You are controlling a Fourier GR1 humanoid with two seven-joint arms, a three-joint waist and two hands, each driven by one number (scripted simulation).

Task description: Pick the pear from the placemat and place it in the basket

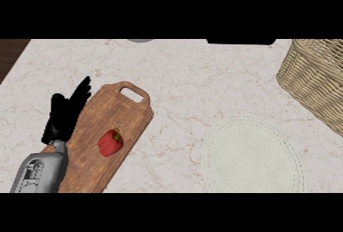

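You are looking down at a counter of pale marble with thin brownish veins; at the left a long wooden cutting board with rounded corners and a slot handle at its far end is lying slanted on the stone. A small red pepper with a green stem is sitting on the board, near its middle; its skin is looking smooth and glossy. The left hand is showing at the left edge of the board, black, with its fingers straight and pointing far, holding nothing; its grey forearm is coming in from the near left corner. At the near right a round placemat, off-white with a stitched dotted border, is lying flat on the marble; its surface is showing bare. At the far right a woven wicker basket, tan and coarse in texture, is standing partly cut by the edge; you cannot see inside it. The pear is not showing anywhere, so I cannot tell you where it is; the right hand is also out of the view.
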